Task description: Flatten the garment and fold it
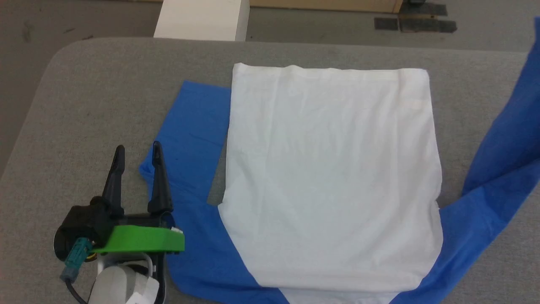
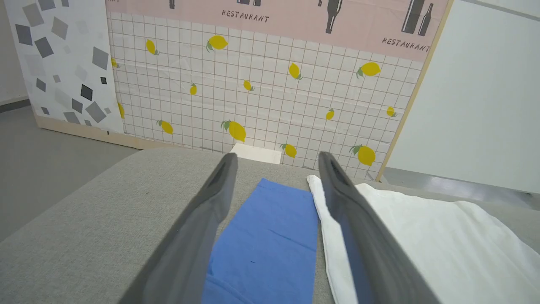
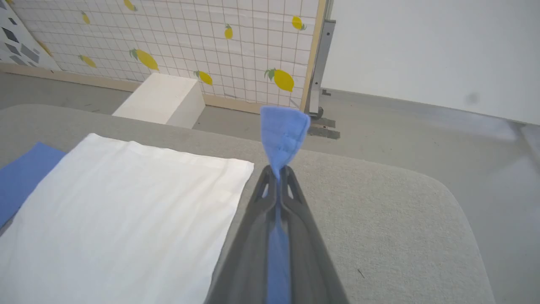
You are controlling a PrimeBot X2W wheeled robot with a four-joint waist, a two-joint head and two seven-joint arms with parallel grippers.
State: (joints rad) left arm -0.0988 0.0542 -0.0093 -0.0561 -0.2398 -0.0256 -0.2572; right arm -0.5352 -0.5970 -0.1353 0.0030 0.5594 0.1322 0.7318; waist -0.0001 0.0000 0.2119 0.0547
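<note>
The garment (image 1: 329,177) lies spread on the grey table, its white body flat in the middle. Its left blue sleeve (image 1: 194,126) rests flat on the table. My left gripper (image 1: 138,150) stands open at that sleeve's near-left edge, holding nothing; in the left wrist view the blue sleeve (image 2: 270,236) shows between its fingers (image 2: 211,211). The right blue sleeve (image 1: 502,160) rises off the table toward the upper right. My right gripper (image 3: 278,171) is shut on that sleeve's end (image 3: 283,133), which sticks up past the fingertips.
The grey padded table (image 1: 105,105) has rounded far corners, with bare room left of the garment. A white block (image 1: 198,19) stands on the floor past the far edge, before a lemon-patterned wall panel (image 2: 261,93). Dark floor plates (image 1: 415,21) lie at the far right.
</note>
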